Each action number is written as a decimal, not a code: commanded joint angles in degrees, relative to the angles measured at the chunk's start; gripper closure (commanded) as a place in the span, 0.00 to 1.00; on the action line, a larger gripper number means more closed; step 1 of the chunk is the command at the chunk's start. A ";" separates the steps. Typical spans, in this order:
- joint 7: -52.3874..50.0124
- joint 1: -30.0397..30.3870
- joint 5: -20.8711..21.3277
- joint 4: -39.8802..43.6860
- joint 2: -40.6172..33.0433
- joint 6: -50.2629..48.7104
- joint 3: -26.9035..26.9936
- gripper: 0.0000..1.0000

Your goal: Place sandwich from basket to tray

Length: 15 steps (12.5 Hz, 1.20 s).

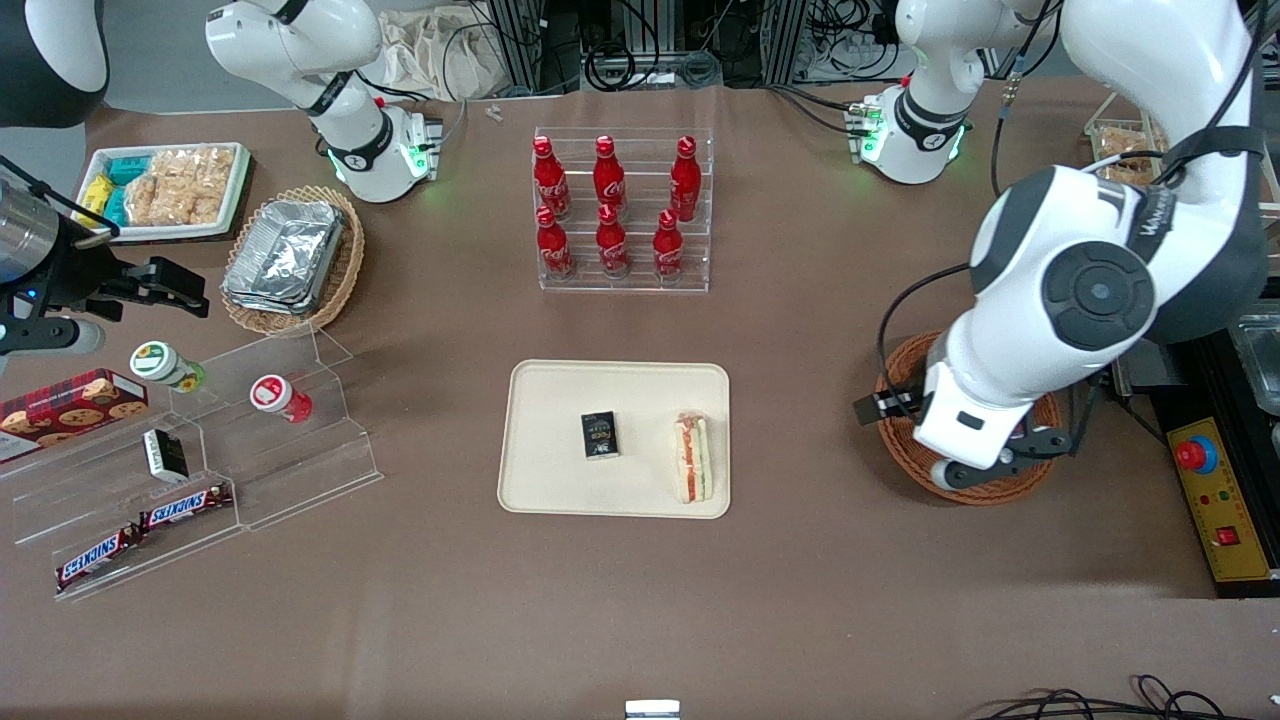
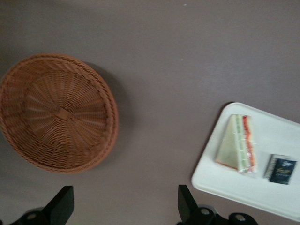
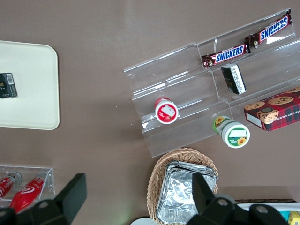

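Note:
The sandwich [image 1: 692,457] lies on the cream tray [image 1: 560,400], at the tray's edge toward the working arm's end, filling edge up. It also shows in the left wrist view [image 2: 238,149] on the tray [image 2: 276,187]. The round reddish-brown basket [image 1: 985,492] is empty in the left wrist view [image 2: 58,112]. My left gripper [image 1: 985,468] hangs above the basket, apart from the tray. Its fingers [image 2: 124,206] are wide open with nothing between them.
A small black box [image 1: 601,436] lies on the tray beside the sandwich. A rack of red bottles [image 1: 620,210] stands farther from the camera. A control box with a red button [image 1: 1210,500] sits at the working arm's end. A tan foil basket [image 1: 292,258] and an acrylic snack stand [image 1: 200,450] stand toward the parked arm's end.

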 commanded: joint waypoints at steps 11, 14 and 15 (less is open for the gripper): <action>30.82 -5.38 -9.31 -21.16 -18.62 6.50 21.44 0.00; 31.34 -5.12 -8.71 -11.26 -12.75 1.16 21.35 0.00; 31.17 -5.12 -8.96 -8.26 -10.99 -0.17 21.18 0.00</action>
